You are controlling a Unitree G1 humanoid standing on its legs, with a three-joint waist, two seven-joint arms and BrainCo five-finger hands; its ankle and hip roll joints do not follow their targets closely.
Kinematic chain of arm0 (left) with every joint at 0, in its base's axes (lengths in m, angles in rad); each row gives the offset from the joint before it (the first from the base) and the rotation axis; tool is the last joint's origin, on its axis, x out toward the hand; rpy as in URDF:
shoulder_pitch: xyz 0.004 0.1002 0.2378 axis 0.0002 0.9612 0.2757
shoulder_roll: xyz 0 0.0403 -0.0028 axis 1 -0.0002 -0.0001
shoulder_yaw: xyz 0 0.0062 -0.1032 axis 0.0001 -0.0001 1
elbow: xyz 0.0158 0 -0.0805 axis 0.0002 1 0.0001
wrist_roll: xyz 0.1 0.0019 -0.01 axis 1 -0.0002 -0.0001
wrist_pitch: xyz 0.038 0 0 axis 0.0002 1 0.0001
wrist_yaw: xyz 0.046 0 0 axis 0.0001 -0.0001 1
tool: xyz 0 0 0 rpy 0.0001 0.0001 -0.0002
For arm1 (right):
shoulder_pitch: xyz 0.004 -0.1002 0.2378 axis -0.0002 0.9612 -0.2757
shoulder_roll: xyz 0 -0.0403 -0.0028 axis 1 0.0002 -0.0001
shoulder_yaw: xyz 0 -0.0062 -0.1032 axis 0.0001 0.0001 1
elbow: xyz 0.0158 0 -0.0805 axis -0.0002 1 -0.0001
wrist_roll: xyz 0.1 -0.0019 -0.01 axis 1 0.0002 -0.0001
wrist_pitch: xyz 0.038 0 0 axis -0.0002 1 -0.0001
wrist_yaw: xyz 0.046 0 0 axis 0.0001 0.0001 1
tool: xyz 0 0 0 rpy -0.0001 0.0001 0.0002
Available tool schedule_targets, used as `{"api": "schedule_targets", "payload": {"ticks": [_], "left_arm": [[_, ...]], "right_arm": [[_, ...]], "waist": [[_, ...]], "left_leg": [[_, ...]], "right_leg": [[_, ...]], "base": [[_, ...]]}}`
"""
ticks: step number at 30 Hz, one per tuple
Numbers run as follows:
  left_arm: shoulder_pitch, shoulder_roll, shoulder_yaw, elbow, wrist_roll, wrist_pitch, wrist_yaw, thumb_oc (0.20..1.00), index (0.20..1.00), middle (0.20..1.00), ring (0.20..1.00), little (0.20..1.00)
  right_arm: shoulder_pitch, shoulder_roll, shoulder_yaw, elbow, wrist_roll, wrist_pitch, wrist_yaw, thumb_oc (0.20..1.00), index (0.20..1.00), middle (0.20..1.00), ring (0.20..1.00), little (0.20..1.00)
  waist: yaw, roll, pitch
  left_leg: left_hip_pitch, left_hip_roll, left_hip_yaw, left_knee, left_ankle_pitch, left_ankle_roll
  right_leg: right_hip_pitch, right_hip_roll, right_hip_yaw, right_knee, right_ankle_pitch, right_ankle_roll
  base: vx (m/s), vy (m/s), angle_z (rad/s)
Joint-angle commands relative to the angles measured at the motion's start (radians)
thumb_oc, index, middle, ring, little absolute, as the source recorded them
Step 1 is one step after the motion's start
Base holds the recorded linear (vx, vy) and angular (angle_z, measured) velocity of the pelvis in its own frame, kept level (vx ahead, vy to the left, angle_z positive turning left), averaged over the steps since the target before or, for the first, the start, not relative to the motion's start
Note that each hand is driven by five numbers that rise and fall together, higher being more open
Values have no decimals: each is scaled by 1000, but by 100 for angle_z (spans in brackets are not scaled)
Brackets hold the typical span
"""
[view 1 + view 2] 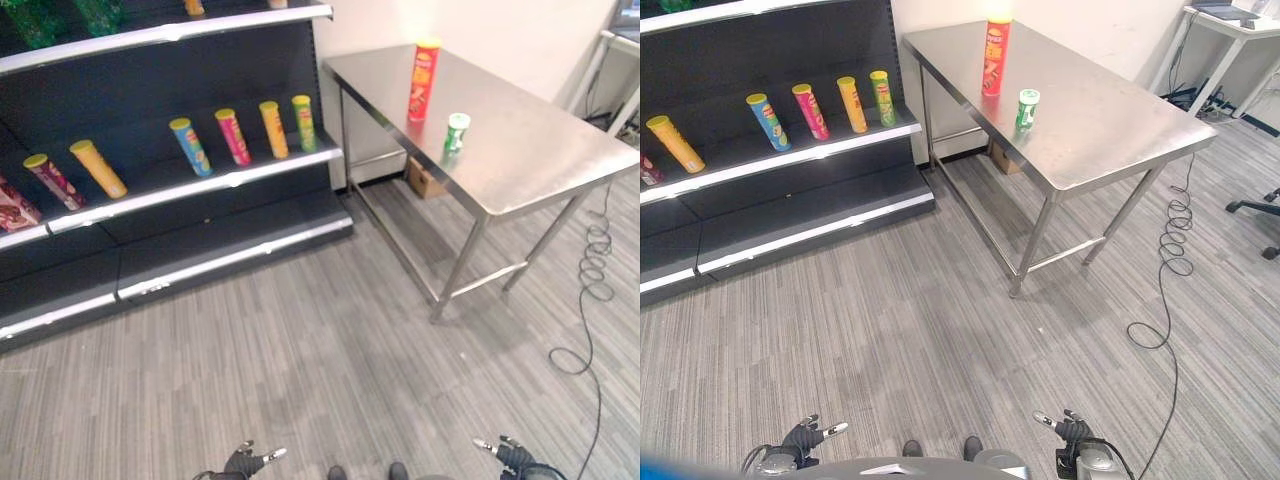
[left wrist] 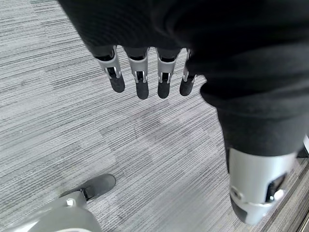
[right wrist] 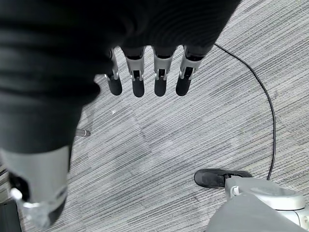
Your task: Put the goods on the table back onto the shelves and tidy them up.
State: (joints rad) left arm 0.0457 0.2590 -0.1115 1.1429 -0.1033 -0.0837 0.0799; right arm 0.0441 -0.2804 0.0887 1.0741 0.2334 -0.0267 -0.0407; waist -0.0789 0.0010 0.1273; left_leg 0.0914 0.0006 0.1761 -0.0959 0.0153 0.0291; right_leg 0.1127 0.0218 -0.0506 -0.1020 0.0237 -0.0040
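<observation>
A tall red tube can (image 1: 423, 80) stands upright on the steel table (image 1: 540, 160) at the right. A small green-and-white can (image 1: 456, 133) stands in front of it. On the dark shelf (image 1: 190, 185) to the left stand several tube cans: blue (image 1: 190, 146), pink (image 1: 233, 136), orange (image 1: 273, 128) and green (image 1: 303, 122). My left hand (image 1: 245, 461) and right hand (image 1: 506, 453) hang low at the bottom edge over the grey floor, far from the table. In the wrist views the left hand's fingers (image 2: 140, 77) and the right hand's fingers (image 3: 145, 77) are straight and hold nothing.
A yellow tube can (image 1: 98, 167) and a dark red one (image 1: 53, 181) stand further left on the same shelf, green bottles (image 1: 60, 18) on the shelf above. A cardboard box (image 1: 425, 178) sits under the table. Another desk (image 1: 1230, 20) and a chair base (image 1: 1260, 215) stand far right.
</observation>
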Motion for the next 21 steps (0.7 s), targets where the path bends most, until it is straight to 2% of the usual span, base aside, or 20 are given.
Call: {"api": "schedule_targets", "payload": {"ticks": [1,10,15,16,17,18,19,20,21], "left_arm": [[-60,36,2,29,4,-12,4,1000,1000,1000,1000,1000],[-57,32,19,8,-43,-17,2,1000,1000,1000,1000,1000],[-62,30,22,0,-81,-22,-3,1000,1000,1000,1000,1000],[-55,28,29,-4,-94,-22,-6,1000,1000,1000,1000,1000],[-56,24,38,-21,-134,-21,3,1000,1000,1000,1000,1000],[-56,24,38,-21,-134,-21,3,1000,1000,1000,1000,1000],[-49,12,49,-21,-179,-25,0,1000,1000,1000,1000,1000],[-42,1,57,-18,-200,-30,2,1000,1000,1000,1000,1000],[-30,-2,59,-21,-208,-35,4,1000,1000,1000,1000,1000]], "right_arm": [[-36,-26,31,7,-28,-12,-1,1000,1000,1000,1000,1000],[-36,-23,50,17,-36,-13,0,1000,1000,1000,1000,1000],[-40,-36,62,-12,-32,-20,3,1000,1000,1000,1000,1000],[-38,-39,71,-28,-34,-23,4,1000,1000,1000,1000,1000],[-36,-48,85,-57,-26,-24,1,1000,1000,1000,1000,1000],[-36,-48,85,-56,-26,-24,1,1000,1000,1000,1000,1000],[-36,-48,88,-49,-24,-18,0,1000,1000,1000,1000,1000],[-38,-47,91,-48,-25,-19,1,1000,1000,1000,1000,1000],[-41,-53,102,-55,-34,-19,6,1000,1000,1000,1000,1000]], "waist": [[1,-38,12],[21,-40,23],[33,-54,52],[42,-62,72],[71,-83,144],[69,-81,142],[83,-79,149],[105,-75,143],[126,-49,131]], "left_leg": [[62,83,-42,9,-83,-111],[58,97,-65,9,-67,-120],[-20,111,-107,145,-88,-131],[-75,109,-130,275,-76,-137],[-316,72,-236,642,79,-125],[-321,73,-240,648,77,-125],[-397,58,-234,607,58,-114],[-419,57,-220,468,49,-117],[-445,70,-224,233,120,-134]], "right_leg": [[7,-99,31,15,-55,120],[11,-80,17,15,-67,107],[4,-65,5,35,-88,81],[11,-57,6,41,-94,65],[34,-44,7,56,-107,27],[32,-43,5,56,-108,27],[50,-39,8,55,-126,27],[84,-37,21,39,-147,34],[114,-19,43,28,-173,37]], "base": [[8,-60,0],[11,-75,5],[2,-129,20],[-30,-330,39],[-30,-328,59],[86,-266,47],[349,-24,29],[625,32,-10],[811,99,-20]]}}
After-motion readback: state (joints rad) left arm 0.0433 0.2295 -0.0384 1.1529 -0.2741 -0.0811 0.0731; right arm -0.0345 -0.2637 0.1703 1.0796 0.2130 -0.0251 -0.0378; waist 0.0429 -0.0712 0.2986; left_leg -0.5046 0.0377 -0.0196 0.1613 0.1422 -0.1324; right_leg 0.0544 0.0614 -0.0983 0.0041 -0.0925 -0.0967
